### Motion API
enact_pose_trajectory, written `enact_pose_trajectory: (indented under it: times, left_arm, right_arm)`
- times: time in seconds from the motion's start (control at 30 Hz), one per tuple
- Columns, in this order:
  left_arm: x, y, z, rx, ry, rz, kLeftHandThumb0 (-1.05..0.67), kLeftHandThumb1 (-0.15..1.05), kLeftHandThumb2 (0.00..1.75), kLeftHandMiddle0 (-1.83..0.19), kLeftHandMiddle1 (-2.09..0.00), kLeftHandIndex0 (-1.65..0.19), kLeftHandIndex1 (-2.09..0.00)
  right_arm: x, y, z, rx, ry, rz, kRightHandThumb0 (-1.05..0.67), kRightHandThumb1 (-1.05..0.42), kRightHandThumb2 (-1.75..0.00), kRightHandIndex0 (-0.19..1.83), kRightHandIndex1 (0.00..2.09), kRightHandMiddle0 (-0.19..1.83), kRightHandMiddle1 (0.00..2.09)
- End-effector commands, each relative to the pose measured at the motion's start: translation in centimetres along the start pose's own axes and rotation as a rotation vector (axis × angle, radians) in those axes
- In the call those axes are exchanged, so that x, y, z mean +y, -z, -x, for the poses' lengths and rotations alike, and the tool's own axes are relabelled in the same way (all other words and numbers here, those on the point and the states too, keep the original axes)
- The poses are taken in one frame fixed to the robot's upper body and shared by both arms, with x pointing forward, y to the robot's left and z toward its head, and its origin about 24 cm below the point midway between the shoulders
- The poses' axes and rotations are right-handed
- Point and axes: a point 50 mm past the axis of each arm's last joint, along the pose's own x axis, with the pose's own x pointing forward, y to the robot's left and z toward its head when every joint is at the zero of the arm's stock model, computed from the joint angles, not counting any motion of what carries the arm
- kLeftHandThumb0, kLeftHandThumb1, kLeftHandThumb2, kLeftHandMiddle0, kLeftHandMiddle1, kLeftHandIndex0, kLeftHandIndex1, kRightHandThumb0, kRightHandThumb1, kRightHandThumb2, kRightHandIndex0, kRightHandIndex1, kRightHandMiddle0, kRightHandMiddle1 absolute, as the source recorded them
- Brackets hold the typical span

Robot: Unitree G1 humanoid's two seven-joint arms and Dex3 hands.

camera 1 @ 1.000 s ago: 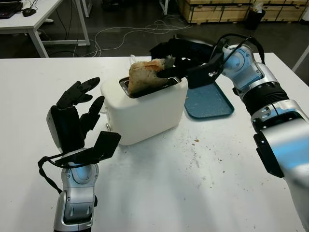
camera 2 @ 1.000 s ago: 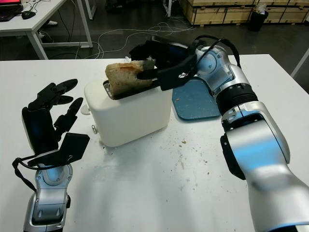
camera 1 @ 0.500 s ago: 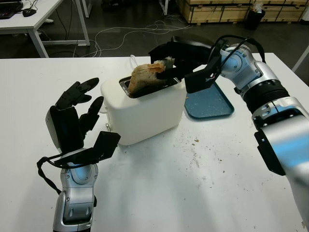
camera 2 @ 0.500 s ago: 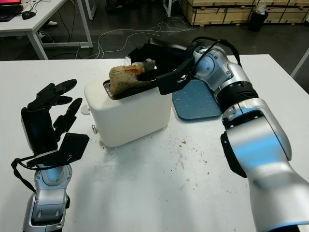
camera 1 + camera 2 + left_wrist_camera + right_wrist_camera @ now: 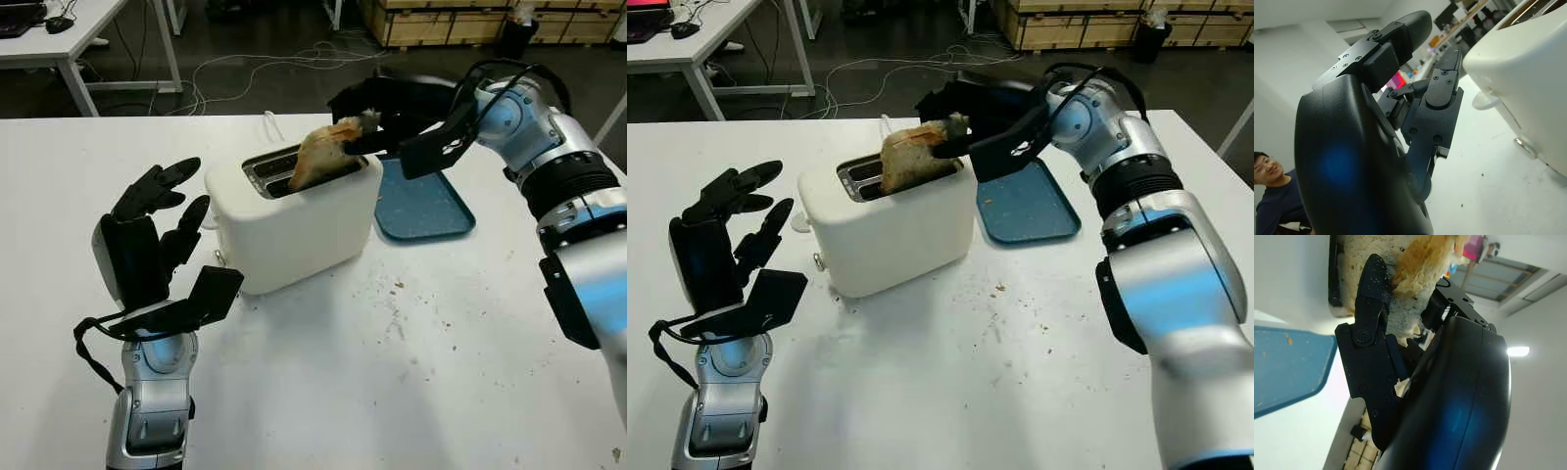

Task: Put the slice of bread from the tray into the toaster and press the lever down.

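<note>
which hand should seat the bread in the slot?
Right. The right hand already grips the bread tilted over the toaster slot; the left hand is open beside the toaster.

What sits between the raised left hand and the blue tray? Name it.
The white toaster, with the slice of bread in the right hand, separates left hand from blue tray, in both eye views.

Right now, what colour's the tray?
Blue, speckled. The tray shows best in the left eye view, right of the toaster.

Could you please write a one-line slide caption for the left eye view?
Right hand holds bread slice tilted, lower end in the toaster slot; left hand open beside it.
</note>
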Motion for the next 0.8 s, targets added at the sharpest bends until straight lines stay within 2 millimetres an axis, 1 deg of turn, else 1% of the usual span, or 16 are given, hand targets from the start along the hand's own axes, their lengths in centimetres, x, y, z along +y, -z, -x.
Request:
enact_pose_trajectory:
  times: [0.0,0.13,0.27,0.33,0.6,0.77]
  left_arm:
    - [0.1,-0.3,-0.1,-0.015,-0.004,0.009,-0.16,0.84,0.00,-0.70,-0.98,-0.89,-0.27]
    - [0.1,-0.3,-0.1,-0.020,-0.007,-0.005,-0.14,0.84,0.00,-0.70,-0.99,-0.90,-0.28]
    - [0.1,-0.3,-0.1,-0.023,-0.009,-0.013,-0.17,0.84,0.00,-0.72,-0.98,-0.91,-0.28]
    - [0.1,-0.3,-0.1,-0.017,-0.009,-0.002,-0.16,0.84,0.00,-0.71,-0.98,-0.90,-0.28]
    - [0.1,-0.2,0.0,-0.021,-0.012,-0.010,-0.18,0.84,0.00,-0.71,-0.98,-0.91,-0.28]
    - [0.1,-0.2,0.0,-0.019,-0.015,-0.015,-0.20,0.84,0.00,-0.72,-0.97,-0.91,-0.28]
  right_arm:
    - [-1.1,0.1,0.4,0.021,0.015,0.018,-0.45,-0.92,-0.51,1.04,1.75,0.77,1.75]
    - [-0.6,0.2,0.4,0.027,-0.018,0.035,-0.47,-0.92,-0.52,1.04,1.75,0.78,1.75]
    - [0.1,0.2,0.2,0.020,-0.047,0.041,-0.46,-0.92,-0.51,1.01,1.75,0.75,1.75]
    - [0.6,0.1,0.0,0.015,-0.061,0.044,-0.46,-0.92,-0.51,1.04,1.75,0.78,1.75]
    - [1.6,-0.8,-1.0,-0.040,-0.075,0.027,-0.48,-0.92,-0.53,1.06,1.75,0.79,1.75]
    - [1.9,-1.4,-1.3,-0.072,-0.089,0.031,-0.49,-0.92,-0.53,1.12,1.75,0.85,1.75]
